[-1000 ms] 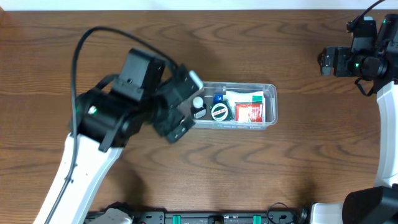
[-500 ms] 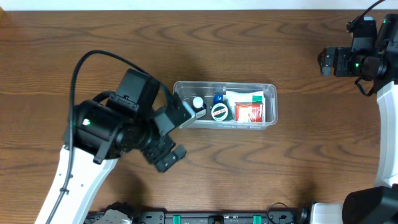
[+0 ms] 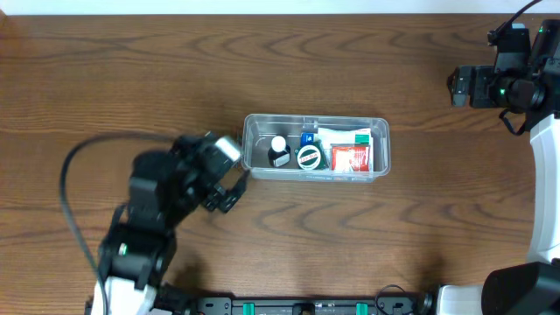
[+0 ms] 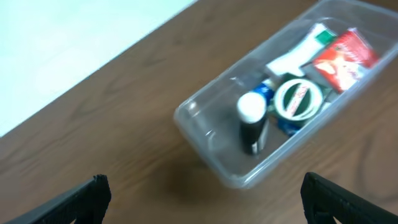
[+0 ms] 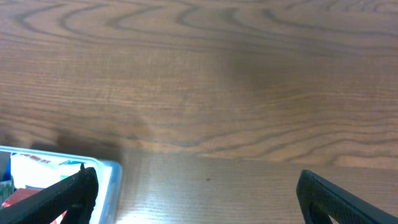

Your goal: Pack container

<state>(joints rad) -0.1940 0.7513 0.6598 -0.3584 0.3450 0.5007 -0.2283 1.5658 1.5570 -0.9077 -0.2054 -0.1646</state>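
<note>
The container is a clear tub lying lengthwise at the table's middle. Inside it are a small black bottle with a white cap, a round green-and-white tin, a blue item, a white box and a red packet. My left gripper hangs open just off the tub's left end, holding nothing. In the left wrist view the container lies ahead of the left gripper, bottle upright inside. My right gripper is open at the far right, far from the tub.
Bare brown wood surrounds the tub on all sides. The right wrist view shows the right gripper over bare table with the container's corner at lower left. A white strip borders the table's far edge.
My left arm has drawn back from over the container's left end toward the front left, uncovering the tub. The right arm has not moved.
</note>
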